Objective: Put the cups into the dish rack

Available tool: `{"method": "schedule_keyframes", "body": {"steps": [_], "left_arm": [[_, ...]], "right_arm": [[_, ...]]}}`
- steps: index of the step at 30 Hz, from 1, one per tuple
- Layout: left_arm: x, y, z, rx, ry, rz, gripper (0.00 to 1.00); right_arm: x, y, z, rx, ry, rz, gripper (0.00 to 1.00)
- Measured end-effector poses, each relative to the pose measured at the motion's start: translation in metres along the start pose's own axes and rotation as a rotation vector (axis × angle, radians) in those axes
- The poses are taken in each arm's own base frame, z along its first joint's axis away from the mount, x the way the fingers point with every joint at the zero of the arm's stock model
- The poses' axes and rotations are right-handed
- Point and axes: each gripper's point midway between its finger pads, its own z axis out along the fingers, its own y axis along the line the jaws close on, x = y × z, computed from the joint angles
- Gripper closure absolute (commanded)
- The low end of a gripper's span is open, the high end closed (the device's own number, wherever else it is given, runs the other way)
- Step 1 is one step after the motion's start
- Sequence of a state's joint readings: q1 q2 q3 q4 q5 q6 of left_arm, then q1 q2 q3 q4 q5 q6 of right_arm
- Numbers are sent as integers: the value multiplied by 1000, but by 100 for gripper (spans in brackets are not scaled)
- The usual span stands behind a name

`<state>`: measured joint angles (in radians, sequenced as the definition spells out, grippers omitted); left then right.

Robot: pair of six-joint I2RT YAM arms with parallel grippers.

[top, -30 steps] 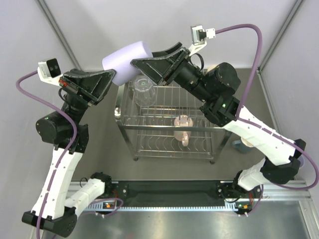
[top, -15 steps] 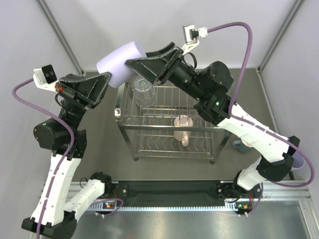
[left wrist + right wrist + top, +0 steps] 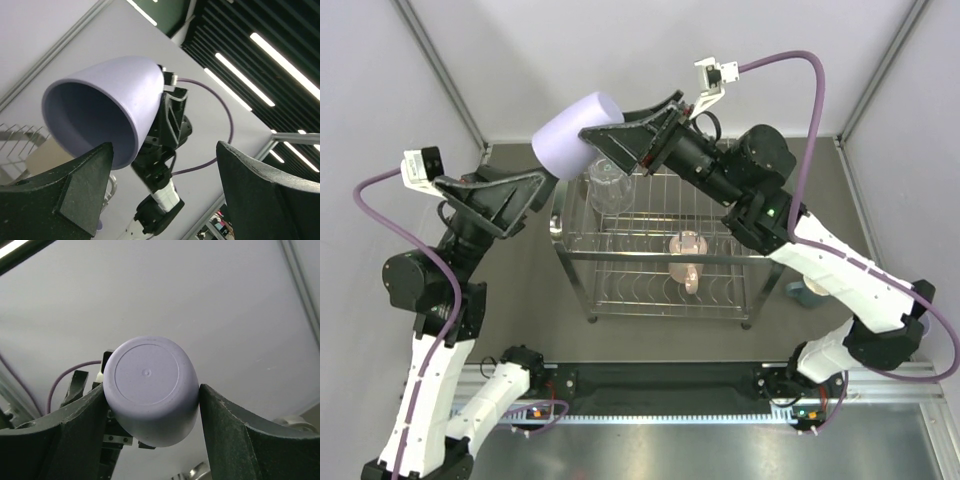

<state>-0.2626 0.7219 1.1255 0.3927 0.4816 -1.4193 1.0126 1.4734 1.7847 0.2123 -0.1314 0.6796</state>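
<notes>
The left gripper (image 3: 164,150) stands with its jaws spread wide and the rim of the lavender tumbler (image 3: 570,135) between them; from this angle I cannot tell whether one finger brushes the rim. The tumbler lies on its side in the air above the far left corner of the dish rack (image 3: 630,256). Its base is turned toward the right gripper (image 3: 150,400), which clamps it across the wall near the base. It looks like light, stiff plastic with a smooth taper, so a squeeze there might let it slide; a hold around the middle seems safer. In the rack sit a clear glass (image 3: 608,185) and, further right, a pink mug (image 3: 688,255).
</notes>
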Motion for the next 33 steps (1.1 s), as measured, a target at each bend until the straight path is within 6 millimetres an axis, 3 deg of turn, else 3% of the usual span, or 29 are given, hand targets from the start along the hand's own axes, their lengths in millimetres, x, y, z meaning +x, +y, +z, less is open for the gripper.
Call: {"method": "schedule_keyframes", "body": {"steps": [5,11,17,22,33], "left_arm": [[7,29,-7,-135,19,2,12],[11,59,-19,-320,52,56,13],[11,65,-29,-406,69,125,13],[11,71,-34,-454,78,157,14],[16,85,-42,-513,103,148,15]], "right_arm": [[1,-23,-14,150,66,-117,100],[-15,-66,-45,434,141,-332,100],[-21,-108,-86,685,247,-516,100],[-12,-135,-114,822,357,-589,100],[4,-177,-149,1006,520,-650,100]]}}
